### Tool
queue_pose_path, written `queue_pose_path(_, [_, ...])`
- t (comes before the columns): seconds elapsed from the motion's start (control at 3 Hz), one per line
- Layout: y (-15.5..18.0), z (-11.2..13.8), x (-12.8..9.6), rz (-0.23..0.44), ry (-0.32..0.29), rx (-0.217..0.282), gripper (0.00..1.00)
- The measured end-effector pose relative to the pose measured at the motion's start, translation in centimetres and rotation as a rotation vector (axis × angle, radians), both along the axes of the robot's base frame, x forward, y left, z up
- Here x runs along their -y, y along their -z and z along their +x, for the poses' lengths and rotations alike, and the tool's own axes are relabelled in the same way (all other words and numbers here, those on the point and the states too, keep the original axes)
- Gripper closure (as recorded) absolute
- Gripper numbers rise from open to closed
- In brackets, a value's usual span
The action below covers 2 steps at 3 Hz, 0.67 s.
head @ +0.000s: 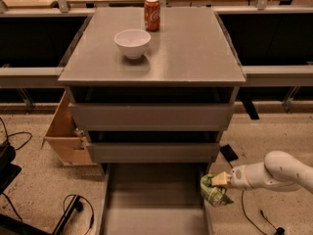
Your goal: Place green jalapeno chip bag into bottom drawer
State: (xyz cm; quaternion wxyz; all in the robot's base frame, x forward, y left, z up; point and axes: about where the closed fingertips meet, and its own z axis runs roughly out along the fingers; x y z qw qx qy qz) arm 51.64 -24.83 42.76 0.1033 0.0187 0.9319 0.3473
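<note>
Holding the green jalapeno chip bag (213,194) clamped in the gripper (219,180), hovering low at the right-hand rail of the bottom drawer (154,207) (pulled out, grey floor in view), with the bag hanging partly over that rail. Judging this to be the carry-over step, with the placing not yet done. Calling next for a short shift leftward over the drawer floor, then lowering and letting go, while staying clear of the middle drawer front (152,152) above.
</note>
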Motion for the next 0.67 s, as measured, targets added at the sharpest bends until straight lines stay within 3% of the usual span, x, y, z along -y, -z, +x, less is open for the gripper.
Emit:
queue_pose_path(0.33, [2.9, 0.8, -2.0, 0.029, -0.023, -0.018, 1.00])
queue_pose_path(0.67, [7.2, 2.0, -5.3, 0.113, -0.050, -0.012, 1.00])
